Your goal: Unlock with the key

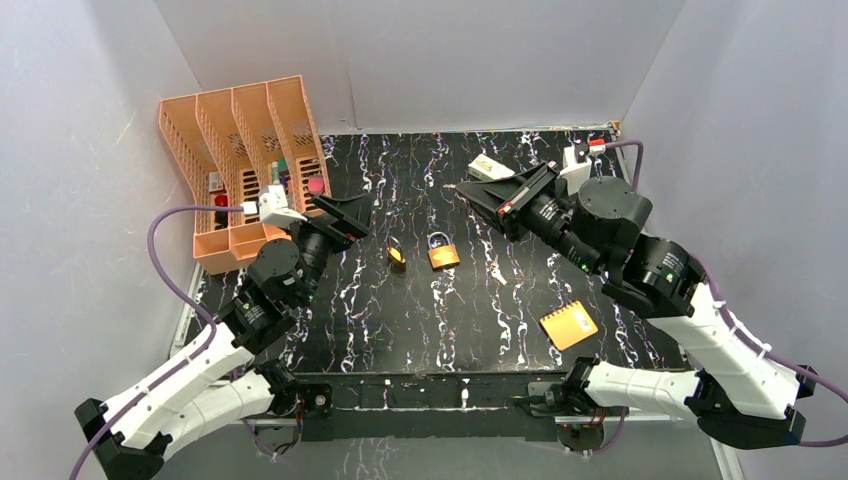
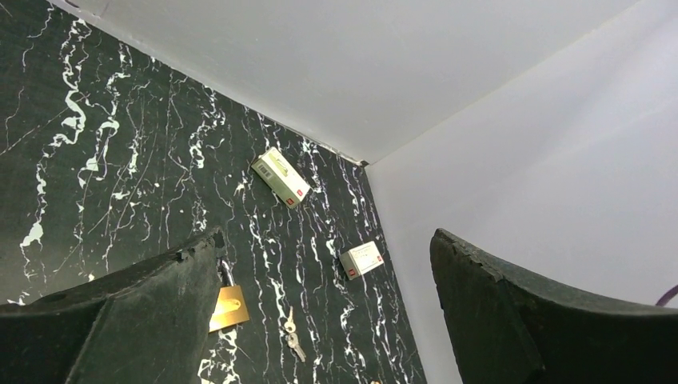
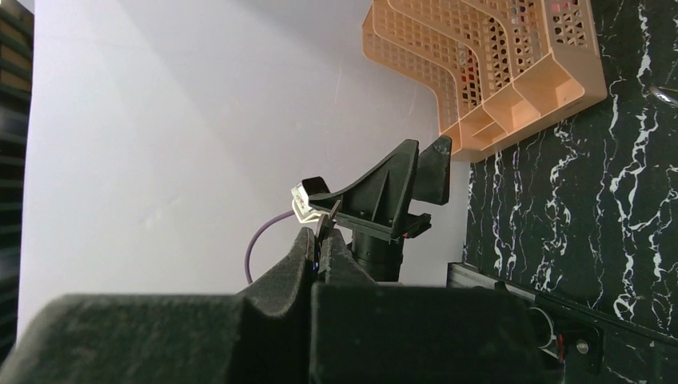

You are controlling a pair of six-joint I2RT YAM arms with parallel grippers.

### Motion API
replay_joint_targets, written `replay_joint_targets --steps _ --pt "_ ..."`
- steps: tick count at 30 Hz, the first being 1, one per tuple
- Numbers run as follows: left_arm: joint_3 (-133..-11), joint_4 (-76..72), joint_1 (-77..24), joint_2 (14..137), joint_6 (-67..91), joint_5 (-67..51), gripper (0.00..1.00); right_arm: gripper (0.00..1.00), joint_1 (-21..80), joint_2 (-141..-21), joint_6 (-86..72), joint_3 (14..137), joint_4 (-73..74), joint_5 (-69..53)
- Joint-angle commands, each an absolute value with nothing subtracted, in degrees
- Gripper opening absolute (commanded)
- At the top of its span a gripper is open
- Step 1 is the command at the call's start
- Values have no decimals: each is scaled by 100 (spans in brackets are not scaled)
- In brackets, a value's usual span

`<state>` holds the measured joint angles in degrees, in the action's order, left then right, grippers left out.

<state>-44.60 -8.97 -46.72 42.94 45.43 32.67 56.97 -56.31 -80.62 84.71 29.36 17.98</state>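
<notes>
**Tight centre, open front**

Blocked far left by orange rack (image 1: 245, 165). Hemmed mid-table by small padlock (image 1: 397, 258) and larger padlock (image 1: 443, 253), flanked farther back by left gripper (image 1: 350, 213) and right gripper (image 1: 475, 193). Passable over bare table (image 1: 470, 320) between padlocks and orange notepad (image 1: 568, 325). Closed in by walls (image 1: 400, 60) on three sides.

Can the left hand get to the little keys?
Probably yes. The left hand is open, and the keys lie uncovered on the table beside the brass padlock, with nothing on them.

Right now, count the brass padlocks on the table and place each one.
2. The right padlock lies mid-table; the left padlock sits just beside it, toward the left arm. Others may be hidden behind the arms.
</notes>
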Motion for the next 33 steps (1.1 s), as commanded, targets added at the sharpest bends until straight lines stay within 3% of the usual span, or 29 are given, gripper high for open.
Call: replay_joint_targets --steps 1,11,16,23,27,33 --pt "-4555 -1114 -4685 4290 4614 3534 94 0 5684 -5753 -7985 9068 3545 2074" --pt "-4415 -1085 -4682 4305 4448 3493 94 0 5683 -5862 -7579 9176 3636 2071" --pt "-4124 -606 -4683 4562 4302 3484 96 0 5680 -6042 -5522 9261 4067 2476" --pt "-4037 -69 -4684 5734 3461 2887 98 0 5685 -5519 -2917 7982 3175 2885" --pt "-3845 -405 -4679 6330 3252 2920 98 0 5677 -4814 -2257 6976 2238 2906" --pt "-4342 -377 -4717 7433 3899 3326 98 0 5679 -4362 -2015 6398 2046 3067"
